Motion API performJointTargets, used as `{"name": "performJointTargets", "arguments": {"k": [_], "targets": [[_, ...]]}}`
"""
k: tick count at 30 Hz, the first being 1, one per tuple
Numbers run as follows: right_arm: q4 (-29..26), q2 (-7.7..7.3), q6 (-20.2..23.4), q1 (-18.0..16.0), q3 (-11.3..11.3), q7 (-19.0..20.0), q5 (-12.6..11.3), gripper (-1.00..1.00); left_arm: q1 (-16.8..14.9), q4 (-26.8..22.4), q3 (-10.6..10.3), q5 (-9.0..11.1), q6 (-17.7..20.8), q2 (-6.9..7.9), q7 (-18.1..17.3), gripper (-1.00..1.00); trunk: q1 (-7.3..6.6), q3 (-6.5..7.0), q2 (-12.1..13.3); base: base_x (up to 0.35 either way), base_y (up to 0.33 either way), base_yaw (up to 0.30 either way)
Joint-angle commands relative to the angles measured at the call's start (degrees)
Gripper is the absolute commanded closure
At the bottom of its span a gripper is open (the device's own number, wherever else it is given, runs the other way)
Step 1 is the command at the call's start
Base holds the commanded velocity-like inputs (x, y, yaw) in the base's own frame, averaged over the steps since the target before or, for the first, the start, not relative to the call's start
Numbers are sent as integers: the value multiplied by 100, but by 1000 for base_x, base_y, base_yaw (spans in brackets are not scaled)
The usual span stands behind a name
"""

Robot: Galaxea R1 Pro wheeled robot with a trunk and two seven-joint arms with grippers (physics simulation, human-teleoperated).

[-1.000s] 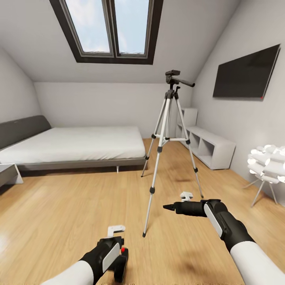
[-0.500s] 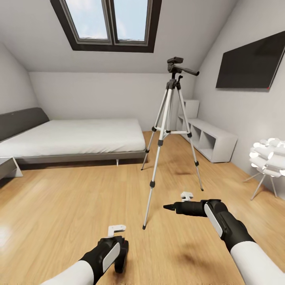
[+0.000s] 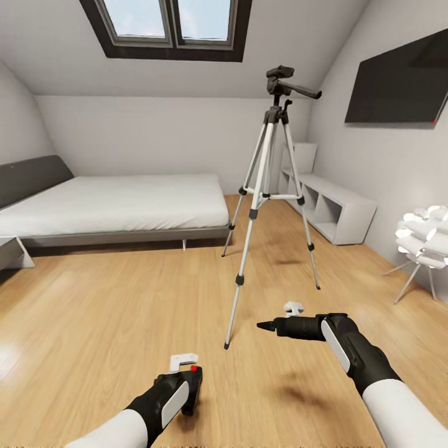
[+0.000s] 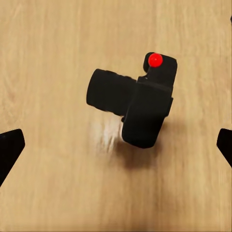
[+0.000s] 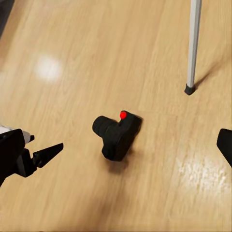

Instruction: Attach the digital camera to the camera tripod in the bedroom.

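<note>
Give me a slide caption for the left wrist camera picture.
Small black camera with a red dot on top lying on the wood floor, framed between the open left gripper's fingertips.

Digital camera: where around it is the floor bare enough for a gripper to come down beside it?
Bare wood floor surrounds the digital camera, up to the nearest foot of the camera tripod. A wider bare stretch reaches the bed. Only the thin tripod legs stand in the way.

No text, label, brand, number or sign can be read anywhere in these views, not on the digital camera (image 4: 137, 104) and not on the camera tripod (image 3: 269, 186).
</note>
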Motion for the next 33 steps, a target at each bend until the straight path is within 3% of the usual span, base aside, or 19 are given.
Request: {"name": "performJointTargets", "arguments": {"k": [1, 20, 25, 33], "targets": [[-6, -7, 35, -3, 12, -11, -39, -100, -3, -11, -48, 36, 29, 4, 43, -100, 1, -28, -4, 0, 0, 0], [-230, -38, -2, -4, 4, -7, -47, -100, -3, 46, -67, -20, 4, 11, 43, -100, 50, -449, -30, 0, 0, 0], [-231, -36, -11, -4, 5, -7, -47, -100, -2, 49, -75, -31, -155, 8, 21, -100, 63, -560, -36, 0, 0, 0], [-230, -32, -22, -6, 11, -15, -47, -100, -3, 45, -88, -58, -559, 13, -394, -100, 83, -737, -47, 0, 0, 0]]}}
